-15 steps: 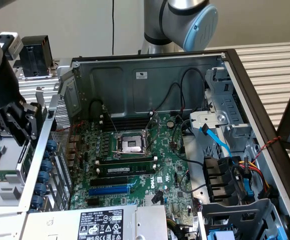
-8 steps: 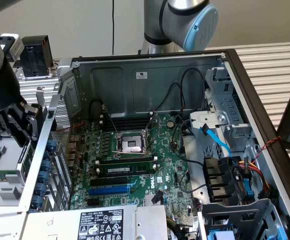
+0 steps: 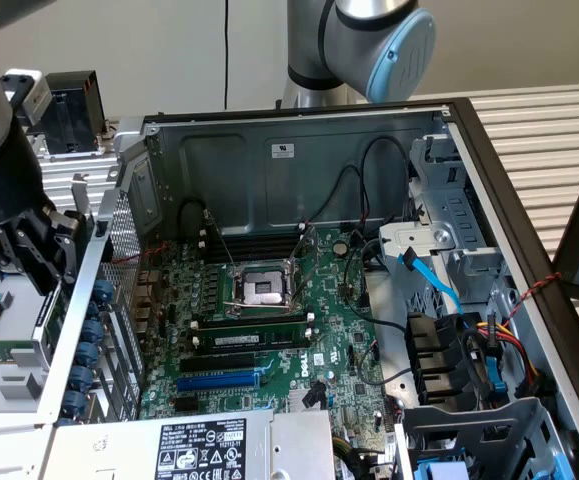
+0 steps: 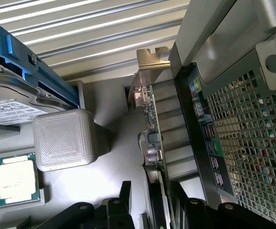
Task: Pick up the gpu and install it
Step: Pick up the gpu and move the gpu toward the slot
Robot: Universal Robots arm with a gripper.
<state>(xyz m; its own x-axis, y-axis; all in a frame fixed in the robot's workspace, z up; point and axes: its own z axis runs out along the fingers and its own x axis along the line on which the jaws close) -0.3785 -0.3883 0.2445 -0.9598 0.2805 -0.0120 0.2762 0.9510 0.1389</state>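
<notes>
The gpu (image 4: 152, 138) stands on edge in the wrist view, a thin green board with a metal end bracket (image 4: 149, 57), in a grey holder just outside the computer case's rear wall (image 4: 242, 129). My gripper (image 4: 154, 198) is open, one black finger (image 4: 124, 195) on each side of the card's near end, and I see a gap on both sides. In the exterior view the gripper (image 3: 41, 255) hangs low outside the case, at the exterior view's left. Inside the case lies the green motherboard (image 3: 269, 330) with a blue slot (image 3: 219, 380).
A hard drive in a blue caddy (image 4: 14, 86), a grey textured block (image 4: 64, 138) and a bare processor chip (image 4: 16, 179) sit beside the card. Cables and drive bays (image 3: 459, 350) crowd the case on the exterior view's right. The power supply (image 3: 199, 445) lies at the front.
</notes>
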